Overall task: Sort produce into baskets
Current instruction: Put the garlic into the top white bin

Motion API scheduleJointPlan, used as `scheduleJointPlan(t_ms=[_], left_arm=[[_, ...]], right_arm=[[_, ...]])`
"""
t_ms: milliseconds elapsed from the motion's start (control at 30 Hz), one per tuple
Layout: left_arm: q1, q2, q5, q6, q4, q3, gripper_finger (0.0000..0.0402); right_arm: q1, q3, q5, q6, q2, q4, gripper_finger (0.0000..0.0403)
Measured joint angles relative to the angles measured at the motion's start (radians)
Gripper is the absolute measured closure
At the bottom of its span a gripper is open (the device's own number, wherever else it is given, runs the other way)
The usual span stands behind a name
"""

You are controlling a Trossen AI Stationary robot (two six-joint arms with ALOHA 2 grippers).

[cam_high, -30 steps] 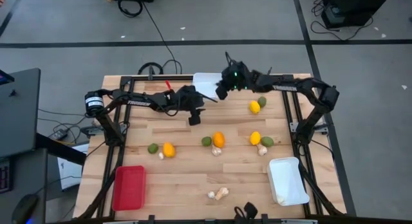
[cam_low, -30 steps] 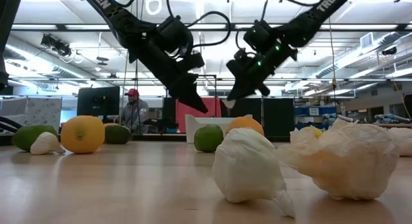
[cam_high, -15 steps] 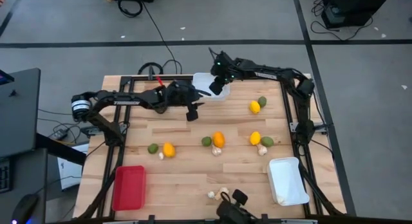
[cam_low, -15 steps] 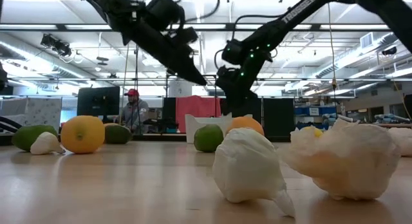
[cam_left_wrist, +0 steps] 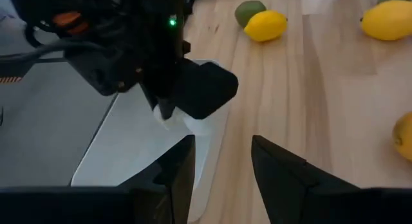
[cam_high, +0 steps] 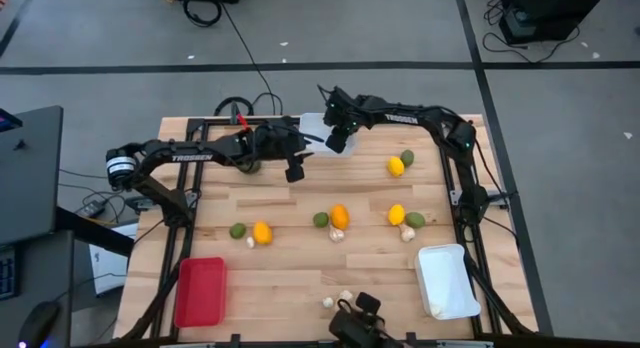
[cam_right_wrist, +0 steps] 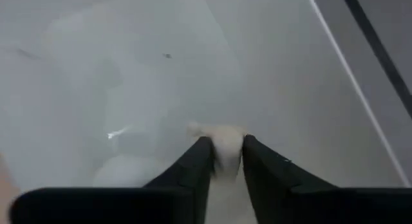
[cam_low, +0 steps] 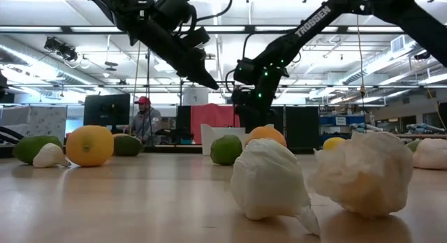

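Note:
My right gripper (cam_high: 338, 141) is over the white tray (cam_high: 311, 124) at the table's far edge, shut on a pale beige garlic piece (cam_right_wrist: 224, 141). The left wrist view shows this gripper (cam_left_wrist: 165, 112) low over the tray (cam_left_wrist: 122, 147). My left gripper (cam_high: 294, 171) hangs open and empty just near of that tray; its fingers (cam_left_wrist: 277, 169) show apart. Yellow-orange fruits (cam_high: 340, 216), green fruits (cam_high: 320, 219) and garlic pieces (cam_high: 337, 234) lie loose on the wood. A red tray (cam_high: 201, 291) sits near left and a second white tray (cam_high: 447, 280) near right. My right gripper pinches the garlic piece (cam_right_wrist: 225, 138) between its two fingertips (cam_right_wrist: 201, 154). The fingers come from above, slanting down toward the tray floor. The piece pokes out past the tips, low over the tray; whether it touches the tray floor I cannot tell.
A yellow fruit (cam_high: 396, 166) and a green one (cam_high: 406, 157) lie far right. Pairs lie mid-table at the left (cam_high: 262, 232) and the right (cam_high: 397, 214). Two garlic pieces (cam_low: 269, 179) lie by the near edge beside a dark object (cam_high: 358, 320). A person (cam_low: 143, 117) stands beyond the table.
My right arm has swung toward the table's far left, carrying its gripper and the garlic piece a little farther over the far white tray. My left gripper has risen and drawn back slightly toward the far left. A near-edge garlic piece has shifted as a dark object came in.

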Motion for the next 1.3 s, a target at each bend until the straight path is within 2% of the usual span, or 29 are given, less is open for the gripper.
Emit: scheduleJointPlan(t_ms=[200, 367, 567, 700, 800, 933, 1067, 1200, 1300], left_arm=[[-0.043, 0.001, 0.006, -0.083, -0.003, 0.0, 0.0243], [-0.087, 0.001, 0.006, -0.11, -0.052, 0.0, 0.0243], [-0.193, 0.002, -0.006, -0.164, -0.156, 0.0, 0.0243], [-0.277, 0.002, -0.076, -0.226, -0.182, -0.001, 0.0243], [-0.338, 0.002, -0.085, -0.259, -0.171, -0.001, 0.0243], [-0.421, 0.002, -0.084, -0.289, -0.099, -0.001, 0.0243], [-0.483, 0.002, -0.161, -0.318, -0.059, -0.001, 0.0243], [-0.517, 0.002, -0.273, -0.339, -0.053, -0.001, 0.0243], [-0.528, 0.002, -0.29, -0.346, -0.052, -0.001, 0.0243]], right_arm=[[0.004, 0.0, 0.003, 0.036, -0.062, -0.002, 0.0204], [0.027, 0.0, 0.018, 0.077, -0.126, -0.017, 0.0157], [0.105, -0.014, 0.107, 0.102, -0.245, -0.132, 0.0151], [0.202, -0.123, 0.105, 0.142, -0.362, -0.136, 0.0154], [0.284, -0.237, 0.104, 0.2, -0.457, -0.124, 0.0154], [0.416, -0.429, 0.104, 0.286, -0.564, 0.007, 0.0154], [0.564, -0.604, 0.019, 0.267, -0.633, 0.251, 0.0154], [0.712, -0.745, 0.007, 0.245, -0.617, 0.532, 0.0154], [0.79, -0.797, 0.049, 0.206, -0.566, 0.652, 0.0154]])
